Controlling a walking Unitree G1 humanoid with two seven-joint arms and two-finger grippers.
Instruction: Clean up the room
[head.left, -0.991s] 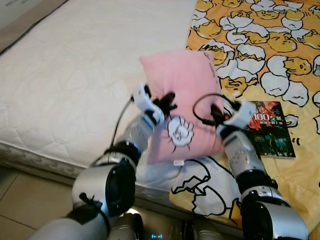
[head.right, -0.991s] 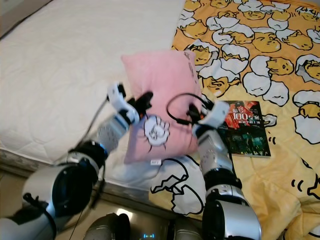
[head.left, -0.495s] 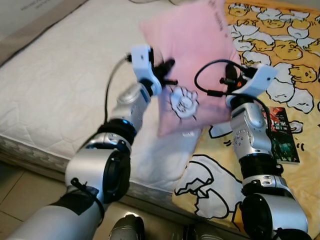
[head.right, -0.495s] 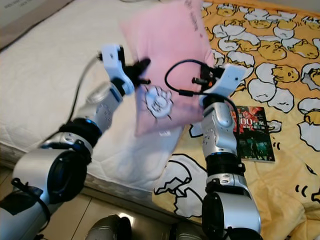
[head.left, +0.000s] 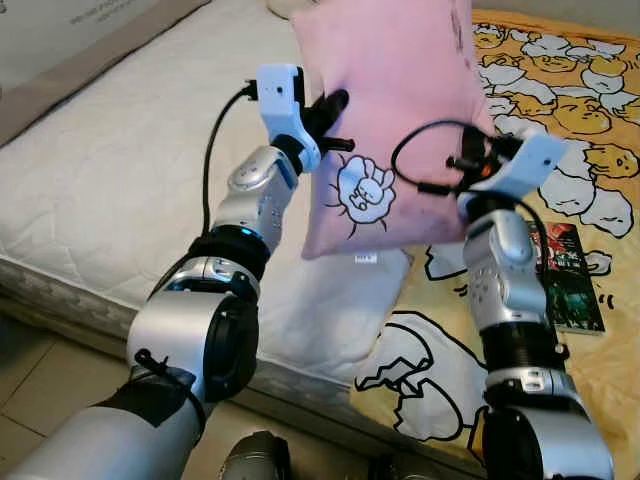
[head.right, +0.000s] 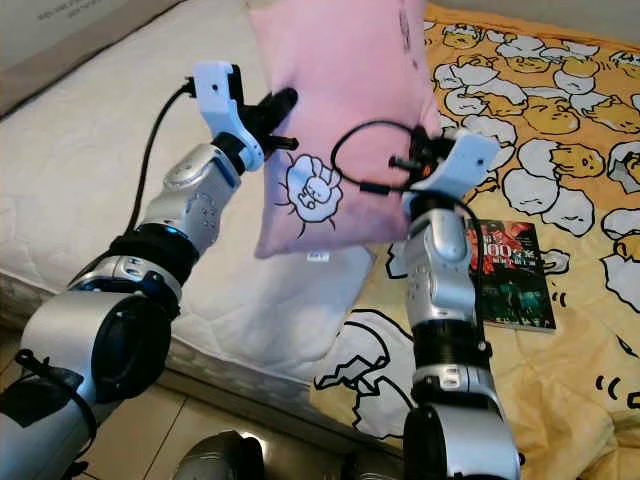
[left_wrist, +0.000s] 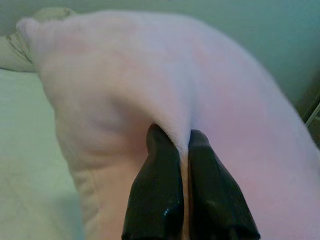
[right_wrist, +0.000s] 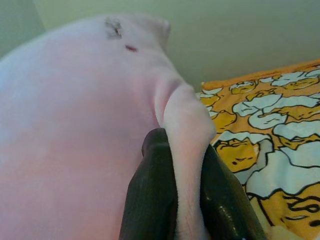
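Two grippers, pillow (head.left: 395, 110) upright

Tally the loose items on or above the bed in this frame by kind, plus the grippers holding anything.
Pink pillow: 1, held up over the mattress
Book: 1, lying on the yellow blanket
Beige stuffed item: 1, at the far edge of the bed
Grippers pinching the pillow: 2, left gripper and right gripper
Total: 5

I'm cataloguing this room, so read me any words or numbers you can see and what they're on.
"100": on the book cover; the other characters beside it are too small to read.
Print on the box at the top left: too blurred to read.
Tag under the pillow: too small to read.
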